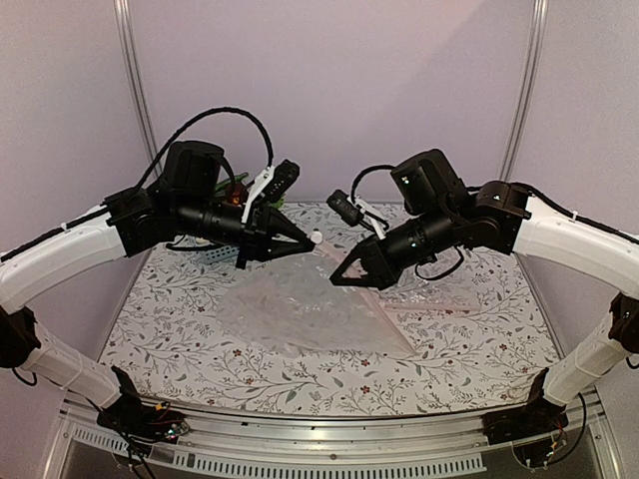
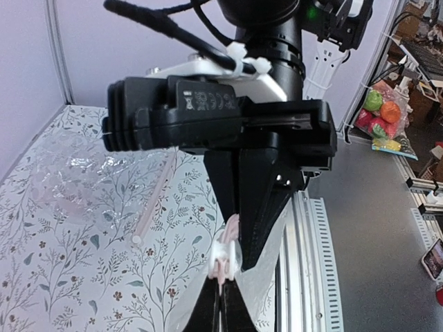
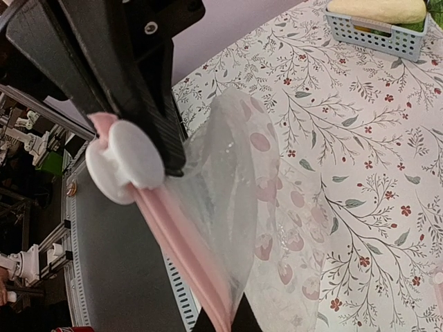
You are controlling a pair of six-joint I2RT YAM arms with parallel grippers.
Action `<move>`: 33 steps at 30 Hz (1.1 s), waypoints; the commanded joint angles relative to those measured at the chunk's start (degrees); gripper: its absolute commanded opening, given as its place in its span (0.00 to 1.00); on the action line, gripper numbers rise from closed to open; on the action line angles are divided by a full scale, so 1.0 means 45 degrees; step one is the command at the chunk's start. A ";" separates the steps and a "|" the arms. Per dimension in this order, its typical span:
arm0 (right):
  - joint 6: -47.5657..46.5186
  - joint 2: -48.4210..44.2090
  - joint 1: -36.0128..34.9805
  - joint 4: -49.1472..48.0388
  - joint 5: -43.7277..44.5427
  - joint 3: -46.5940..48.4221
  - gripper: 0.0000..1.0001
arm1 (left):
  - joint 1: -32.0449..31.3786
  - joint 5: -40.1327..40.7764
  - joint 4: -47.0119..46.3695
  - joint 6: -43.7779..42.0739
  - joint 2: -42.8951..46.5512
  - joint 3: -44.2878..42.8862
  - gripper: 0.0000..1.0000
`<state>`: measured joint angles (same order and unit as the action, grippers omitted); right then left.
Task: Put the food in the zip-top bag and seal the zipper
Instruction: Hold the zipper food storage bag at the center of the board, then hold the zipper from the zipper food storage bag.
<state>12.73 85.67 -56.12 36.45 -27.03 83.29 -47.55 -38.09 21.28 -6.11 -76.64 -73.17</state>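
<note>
Two hands meet over the middle of the tabletop [image 1: 200, 359], and both are clamped tight. My left hand [image 1: 308, 239] is pinched on the white slider [image 3: 128, 162] at the end of the zipper [image 1: 329, 257]. My right hand [image 1: 338, 280] is just beside it, clenched on the pink strip itself a little further along. Between the two, the strip is drawn out straight and lifted off the surface.

From the right wrist view the pink line runs from the slider down into my own fingertips at the bottom edge. The zip-top bag [image 1: 300, 309] hangs from that raised edge. Its crinkled clear body slumps down and hangs in the air above the floral cloth in front of the arms.

Back by the far left corner sits the blue basket [image 3: 377, 34], well apart from the bag, partly hidden behind my left arm in the top view. A cream-white vegetable [image 3: 377, 10] lies across the top of it.

On the right side a second clear bag [image 2: 66, 173] lies flat with its own pale strip.
</note>
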 commanded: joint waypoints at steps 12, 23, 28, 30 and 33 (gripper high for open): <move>0.0275 -0.0728 -0.0013 -0.0340 0.0562 0.0026 0.53 | -0.0176 -0.0348 0.0066 0.0088 0.0162 0.0328 0.00; -0.0541 -0.1640 -0.0525 -0.1341 0.2660 0.0341 0.68 | -0.0176 -0.0907 -0.0153 0.0361 0.0117 0.0487 0.00; -0.0834 -0.1263 -0.0528 -0.1528 0.2471 0.0886 0.64 | -0.0194 -0.1033 -0.0163 0.0400 0.0117 0.0517 0.00; -0.0871 -0.0954 -0.0519 -0.1528 0.2217 0.1134 0.60 | -0.0195 -0.1089 -0.0163 0.0419 0.0101 0.0527 0.00; -0.0930 -0.0483 -0.0605 -0.1434 0.1819 0.1524 0.53 | -0.0195 -0.1106 -0.0158 0.0435 0.0064 0.0536 0.00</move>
<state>9.56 80.62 -58.24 30.55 -17.10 87.50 -47.59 -41.95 21.23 -4.45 -76.51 -71.57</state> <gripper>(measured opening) 0.566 0.005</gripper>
